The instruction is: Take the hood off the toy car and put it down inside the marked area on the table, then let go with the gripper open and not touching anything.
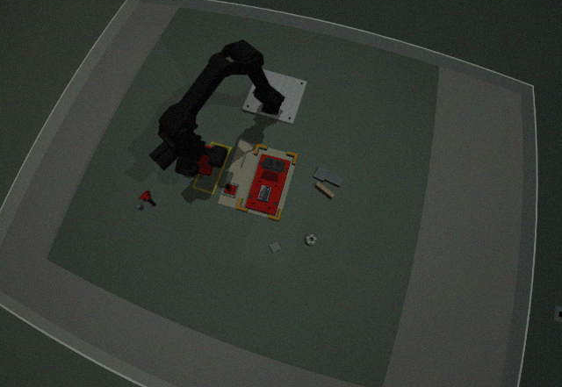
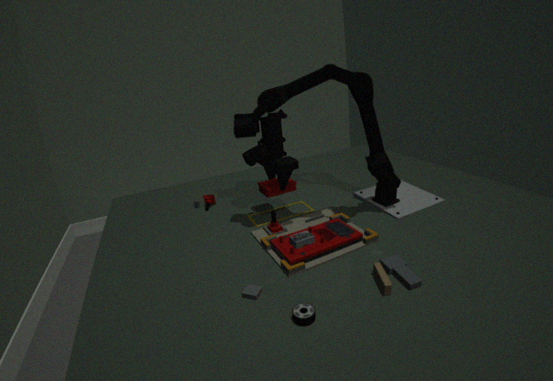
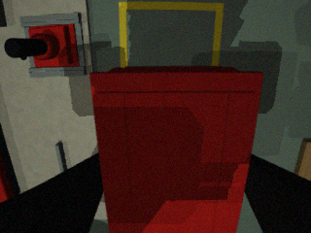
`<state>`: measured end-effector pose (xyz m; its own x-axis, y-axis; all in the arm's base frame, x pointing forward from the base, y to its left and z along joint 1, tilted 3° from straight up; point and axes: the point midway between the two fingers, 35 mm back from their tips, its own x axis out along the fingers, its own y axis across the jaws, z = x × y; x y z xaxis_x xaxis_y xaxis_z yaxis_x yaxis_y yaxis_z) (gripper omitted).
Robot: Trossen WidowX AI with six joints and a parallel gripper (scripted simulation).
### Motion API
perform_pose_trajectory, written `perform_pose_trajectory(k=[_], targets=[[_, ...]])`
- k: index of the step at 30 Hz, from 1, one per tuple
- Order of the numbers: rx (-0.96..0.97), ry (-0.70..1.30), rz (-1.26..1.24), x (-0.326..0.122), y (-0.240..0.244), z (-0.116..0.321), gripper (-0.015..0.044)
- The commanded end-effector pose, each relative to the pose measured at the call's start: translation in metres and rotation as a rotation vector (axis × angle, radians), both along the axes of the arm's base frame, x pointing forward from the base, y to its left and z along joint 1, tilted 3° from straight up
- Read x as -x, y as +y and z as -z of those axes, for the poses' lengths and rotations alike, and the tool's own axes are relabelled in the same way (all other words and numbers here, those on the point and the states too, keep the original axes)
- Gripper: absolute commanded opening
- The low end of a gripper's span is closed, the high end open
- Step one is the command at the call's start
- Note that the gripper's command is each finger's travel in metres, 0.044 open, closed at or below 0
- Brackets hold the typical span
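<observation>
My gripper (image 1: 202, 161) (image 2: 277, 185) (image 3: 172, 159) is shut on the red hood, one finger on each side. The hood (image 1: 205, 168) (image 2: 267, 189) (image 3: 146, 146) hangs above the table, roughly level. The marked area is a yellow outline (image 1: 222, 170) (image 2: 290, 205) (image 3: 170, 6) on the table. In the top view the hood appears over its upper part; in the wrist view the outline's far end shows beyond the hood, which hides the rest. The red toy car (image 1: 277, 192) (image 2: 308, 251) lies between orange corner brackets, beside the marked area.
A black lever on a red base (image 1: 230, 189) (image 2: 274, 228) (image 3: 53, 46) stands close beside the outline. A small red part (image 1: 146, 196) (image 2: 208, 200) lies beyond it. A wooden block (image 1: 324, 189) (image 2: 382, 278), grey pieces and a wheel (image 1: 306, 238) (image 2: 303, 320) lie on the car's other side.
</observation>
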<state>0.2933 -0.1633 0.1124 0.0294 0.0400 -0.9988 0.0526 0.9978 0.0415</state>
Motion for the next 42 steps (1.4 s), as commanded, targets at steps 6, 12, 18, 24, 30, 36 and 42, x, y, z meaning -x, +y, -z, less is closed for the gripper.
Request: perform_pose_trajectory(k=[6, 12, 18, 24, 30, 36, 42], targets=[[0.003, 0.003, -0.005, 0.0, 0.0, 0.007, 0.0], [0.003, 0.003, -0.005, 0.0, 0.0, 0.011, 0.0], [0.003, 0.003, -0.005, 0.0, 0.0, 0.015, 0.0], [0.003, 0.003, -0.005, 0.0, 0.0, 0.019, 0.0], [0.003, 0.003, -0.005, 0.0, 0.0, 0.023, 0.0], [0.003, 0.003, -0.005, 0.0, 0.0, 0.027, 0.0], [0.003, 0.003, -0.005, 0.0, 0.001, 0.03, 0.0]])
